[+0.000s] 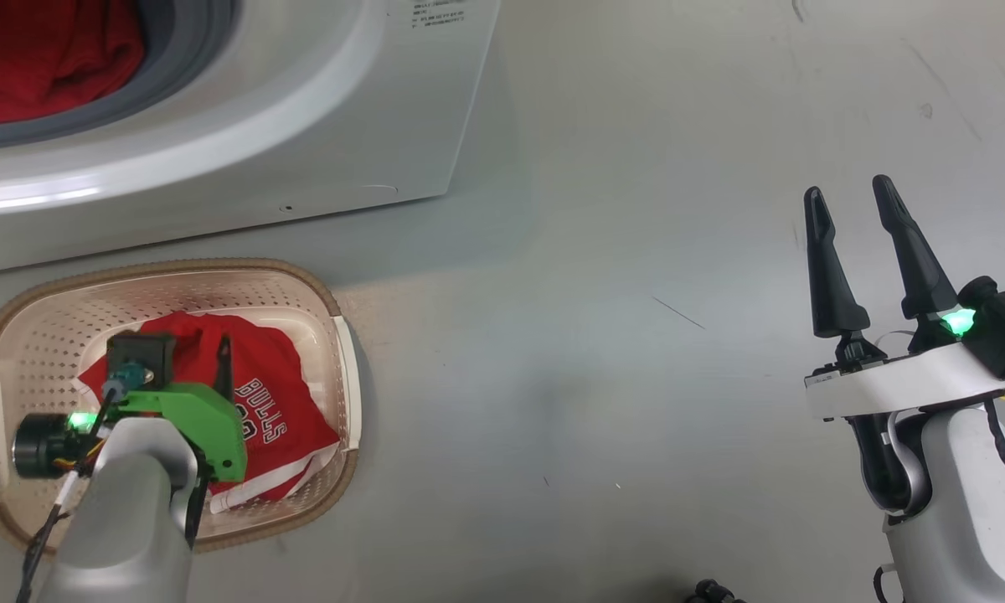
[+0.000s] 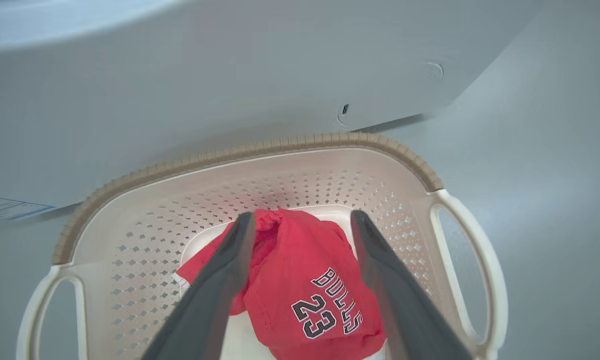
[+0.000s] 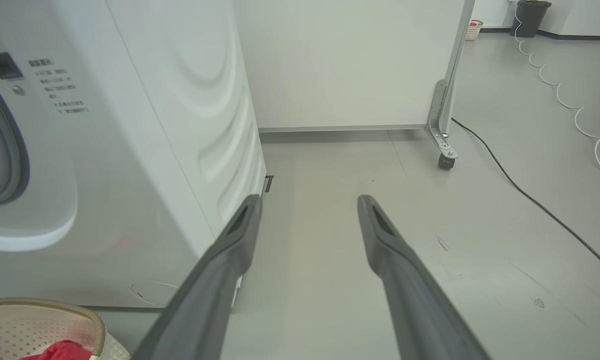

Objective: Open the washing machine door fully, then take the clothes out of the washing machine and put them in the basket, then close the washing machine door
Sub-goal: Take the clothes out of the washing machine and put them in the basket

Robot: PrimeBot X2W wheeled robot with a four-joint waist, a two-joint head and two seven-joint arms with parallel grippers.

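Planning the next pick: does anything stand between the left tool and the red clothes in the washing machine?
Nothing visible. The left tool hangs open over the jersey in the basket; the red clothes lie in the uncovered mouth of the washing machine, past the rim.

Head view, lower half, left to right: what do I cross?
basket with the red jersey in it → grey floor → right gripper, fingers apart.
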